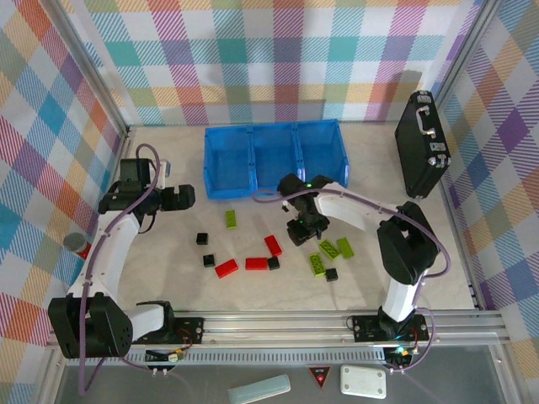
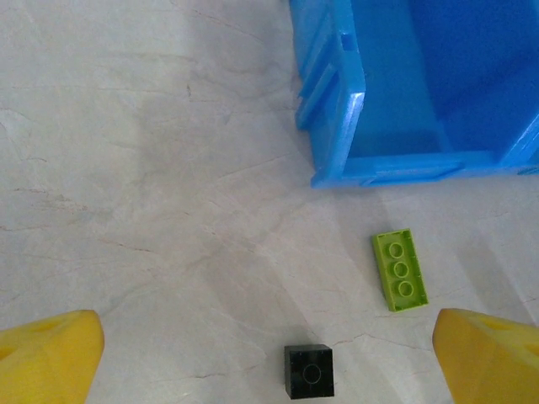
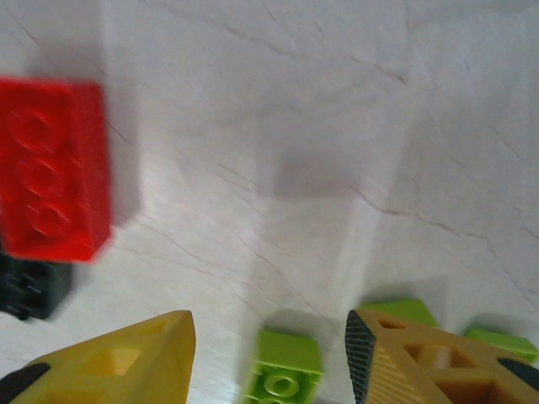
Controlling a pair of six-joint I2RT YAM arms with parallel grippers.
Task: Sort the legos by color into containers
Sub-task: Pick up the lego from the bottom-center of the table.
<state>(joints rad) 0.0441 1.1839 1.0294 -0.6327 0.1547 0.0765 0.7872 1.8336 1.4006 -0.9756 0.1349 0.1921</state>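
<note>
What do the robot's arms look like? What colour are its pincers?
The left arm and right arm are white tubes with chunky black joints. A thin light purple cable loops along each. The pincer fingers are bright yellow wedges; one has a black grippy pad.

No text, brand or number could be read anywhere. A small red triangular sign [image 1: 320, 378] lay at 6 o'clock, its marking too small to make out.

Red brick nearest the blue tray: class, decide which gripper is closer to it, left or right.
Right. The right gripper hovers just right of that red brick; the left gripper is well off to its left, by the blue tray's left end.
</note>
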